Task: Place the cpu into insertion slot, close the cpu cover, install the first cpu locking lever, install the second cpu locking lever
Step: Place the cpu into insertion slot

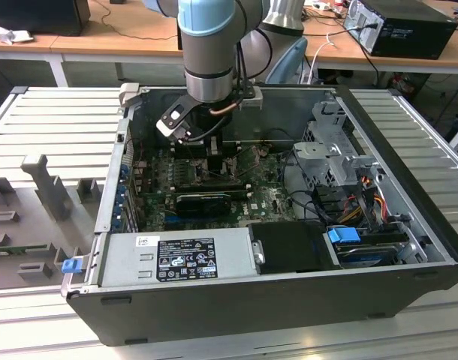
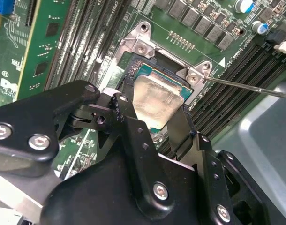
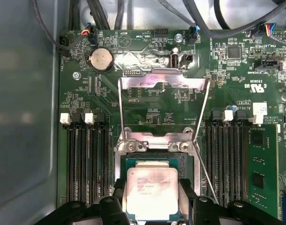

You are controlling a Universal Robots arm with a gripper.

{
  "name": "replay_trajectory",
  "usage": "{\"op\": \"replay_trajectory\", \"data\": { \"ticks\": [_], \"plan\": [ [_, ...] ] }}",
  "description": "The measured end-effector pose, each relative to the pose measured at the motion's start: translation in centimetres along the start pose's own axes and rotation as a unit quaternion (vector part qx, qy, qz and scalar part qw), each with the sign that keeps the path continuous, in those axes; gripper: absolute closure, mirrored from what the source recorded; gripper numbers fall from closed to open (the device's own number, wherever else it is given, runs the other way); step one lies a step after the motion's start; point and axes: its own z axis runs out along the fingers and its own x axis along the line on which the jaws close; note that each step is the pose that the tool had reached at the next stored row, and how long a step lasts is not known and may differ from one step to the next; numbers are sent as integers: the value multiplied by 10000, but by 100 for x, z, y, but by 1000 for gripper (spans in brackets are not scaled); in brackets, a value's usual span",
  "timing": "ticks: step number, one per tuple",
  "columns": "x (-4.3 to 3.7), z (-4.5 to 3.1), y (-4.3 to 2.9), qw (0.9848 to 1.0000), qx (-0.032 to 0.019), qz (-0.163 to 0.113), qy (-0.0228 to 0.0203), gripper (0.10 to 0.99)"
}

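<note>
Gripper [image 3: 152,188] is clamped on the cpu [image 3: 151,193], a black finger [image 3: 119,199] against each side of its pale metal top, holding it level directly over the insertion slot [image 3: 154,139]; I cannot tell whether it is seated or just above. On the far side of the slot, the cpu cover [image 3: 162,80] stands swung open, and a thin lever [image 3: 205,168] lies free beside the slot. From the exterior view, the arm reaches into the far part of the open computer case [image 1: 214,300], to the exterior view's left of the drive cage [image 1: 330,150].
</note>
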Motion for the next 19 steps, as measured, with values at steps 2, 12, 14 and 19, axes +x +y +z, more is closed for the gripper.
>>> {"op": "replay_trajectory", "data": {
  "ticks": [2,12,14,19],
  "plan": [
    [0,14,-2,10000,0,20,-3,557],
    [-1,28,-2,10000,-2,20,-6,557],
    [-2,24,-2,10000,-1,19,-12,557],
    [-8,18,-3,10000,-1,19,-34,557]
  ]
}}
